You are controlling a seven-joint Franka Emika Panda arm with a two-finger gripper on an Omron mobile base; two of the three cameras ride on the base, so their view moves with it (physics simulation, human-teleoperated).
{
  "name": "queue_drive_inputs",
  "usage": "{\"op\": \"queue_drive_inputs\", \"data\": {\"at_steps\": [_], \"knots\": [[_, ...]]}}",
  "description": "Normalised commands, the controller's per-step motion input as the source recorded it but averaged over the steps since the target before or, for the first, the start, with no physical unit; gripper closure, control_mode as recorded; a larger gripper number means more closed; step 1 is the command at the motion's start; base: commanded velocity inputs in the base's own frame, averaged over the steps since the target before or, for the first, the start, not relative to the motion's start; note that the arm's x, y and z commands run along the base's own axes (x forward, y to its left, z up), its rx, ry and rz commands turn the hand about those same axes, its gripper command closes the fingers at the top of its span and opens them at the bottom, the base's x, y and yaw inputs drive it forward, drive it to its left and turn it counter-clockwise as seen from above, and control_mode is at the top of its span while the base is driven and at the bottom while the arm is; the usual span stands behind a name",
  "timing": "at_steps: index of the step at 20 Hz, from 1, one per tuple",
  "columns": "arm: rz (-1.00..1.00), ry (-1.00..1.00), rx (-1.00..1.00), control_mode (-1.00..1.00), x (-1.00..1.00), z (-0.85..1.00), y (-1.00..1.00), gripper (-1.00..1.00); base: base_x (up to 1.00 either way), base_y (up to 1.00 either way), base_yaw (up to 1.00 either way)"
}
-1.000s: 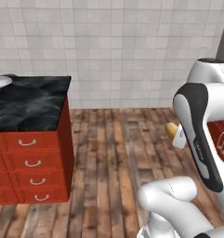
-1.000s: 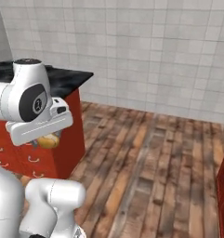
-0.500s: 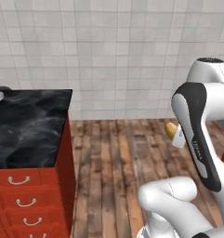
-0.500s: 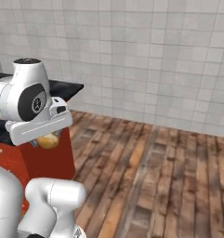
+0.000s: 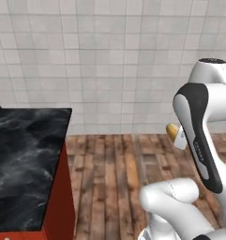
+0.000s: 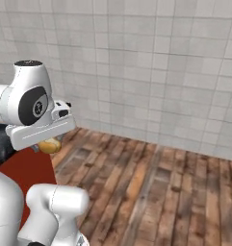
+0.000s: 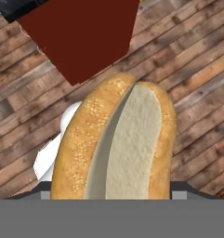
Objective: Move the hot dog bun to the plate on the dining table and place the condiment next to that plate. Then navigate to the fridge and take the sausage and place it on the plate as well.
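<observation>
hot dog bun (image 7: 115, 144): held lengthwise between the fingers (image 7: 181, 188) | fingers: clamped on bun | below: wooden floor (image 7: 187, 56), tabletop (image 5: 25, 164) corner

The hot dog bun (image 7: 117, 144) hides the fingertips in the hand view, and its lower end is cut off at 6 o'clock. In the left base view the bench (image 5: 25, 164) runs off past 9 o'clock, and only the bun's tip peeks from behind the arm.

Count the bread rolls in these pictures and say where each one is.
1. The tan-yellow, split hot dog bun is held in the claw, carried above the wooden floor beside the black marble dining table. Others may lie outside the views.
</observation>
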Motion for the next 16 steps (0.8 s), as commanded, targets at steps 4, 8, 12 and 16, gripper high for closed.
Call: {"op": "queue_drive_inputs", "data": {"at_steps": [4,8,12,16], "knots": [[0.0,0.0,0.0,1.0,0.0,0.0,0.0,1.0,1.0,0.0,0.24],[0.0,0.0,0.0,1.0,0.0,0.0,0.0,1.0,1.0,-0.06,0.3],[0.0,0.0,0.0,1.0,0.0,0.0,0.0,1.0,0.91,-0.22,0.37],[0.0,0.0,0.0,1.0,0.0,0.0,0.0,1.0,0.86,-0.29,0.44]]}}
